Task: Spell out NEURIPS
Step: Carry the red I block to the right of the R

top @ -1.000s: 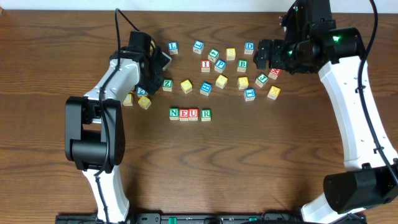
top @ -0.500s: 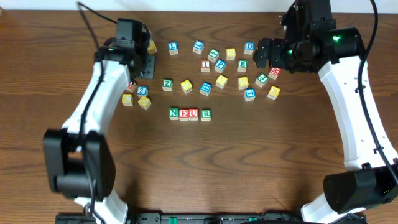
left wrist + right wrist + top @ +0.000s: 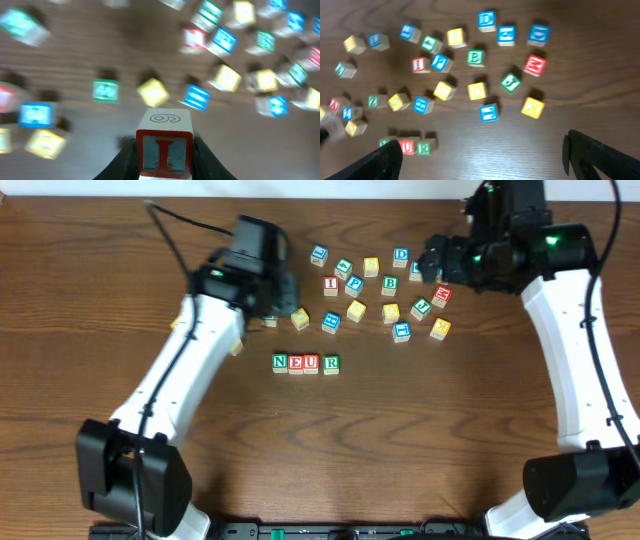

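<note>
My left pincer [image 3: 164, 156] is closed on the red I cube [image 3: 163, 149], over the left of the far pile [image 3: 390, 283]. The N-E-U-R row [image 3: 305, 363] lies nearer; next I should set the cube just right of the R cube [image 3: 331, 364].

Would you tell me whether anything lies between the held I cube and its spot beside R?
The spot beside the R is bare. A yellow cube and a blue cube lie between the I cube in the left gripper and the row; carry it over them.

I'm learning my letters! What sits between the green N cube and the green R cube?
The red E cube and the red U cube, side by side, as the overhead view shows.
</note>
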